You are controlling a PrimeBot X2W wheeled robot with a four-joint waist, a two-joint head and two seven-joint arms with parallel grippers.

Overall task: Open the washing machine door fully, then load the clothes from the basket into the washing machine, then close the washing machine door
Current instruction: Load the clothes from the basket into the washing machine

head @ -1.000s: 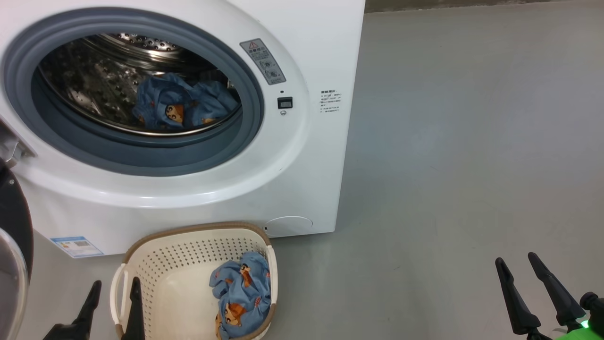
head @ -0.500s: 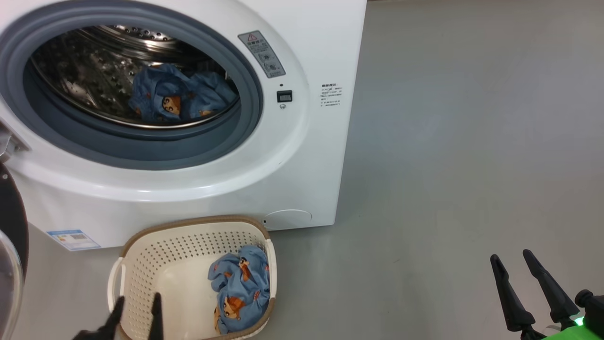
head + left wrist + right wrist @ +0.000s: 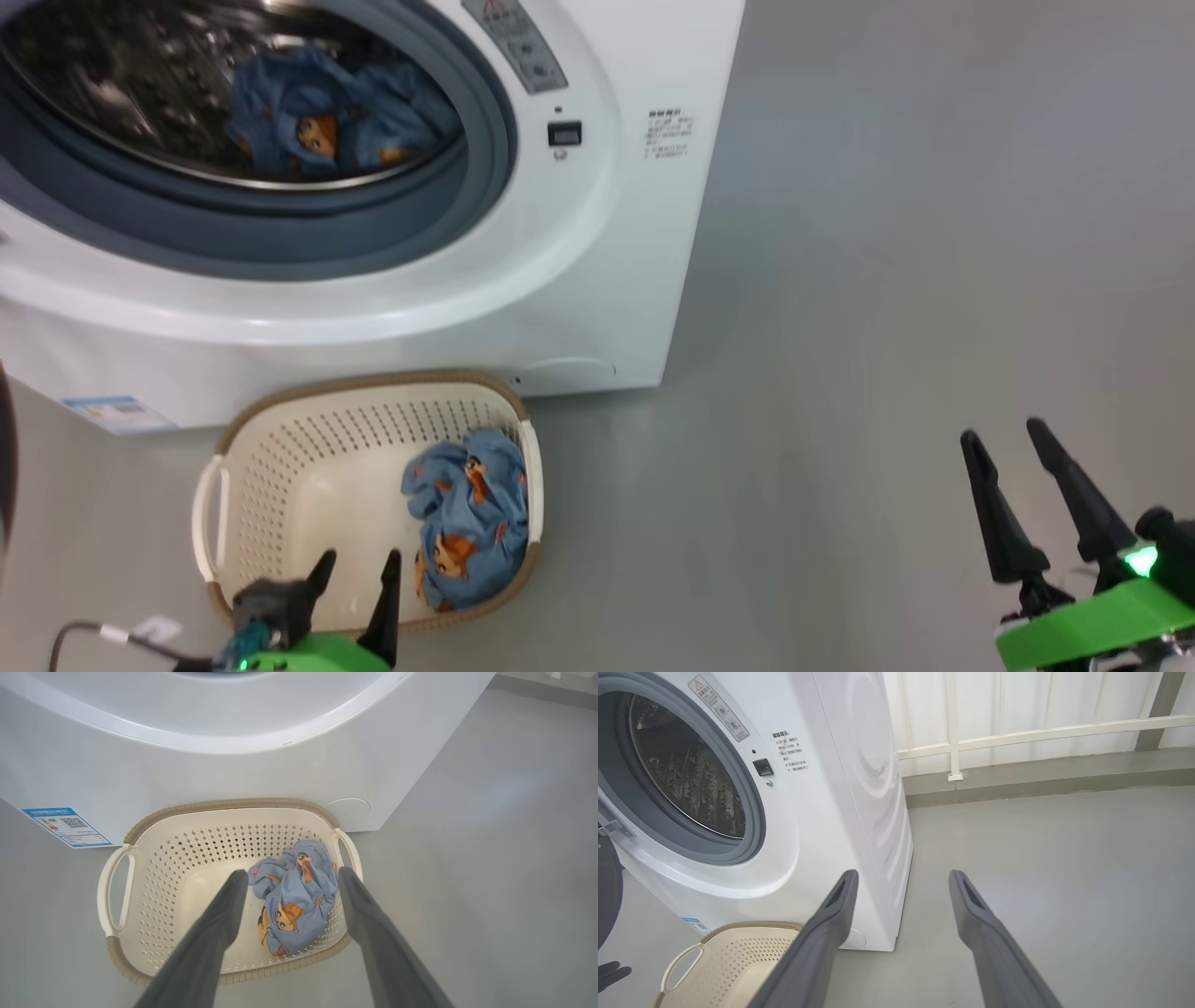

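We hover our left pincer (image 3: 361, 557), spread wide, over the clothes (image 3: 467, 523) bunched against the right wall of the basket (image 3: 373, 381) before the washing machine (image 3: 597, 280); closing off-centre could snag perforated plastic, not fabric.

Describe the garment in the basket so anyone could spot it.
Before the big white front-loading washing machine sits a cream perforated plastic basket. Against its right wall lies a crumpled light-blue cartoon-print garment; its lookalike lies in the steel drum.
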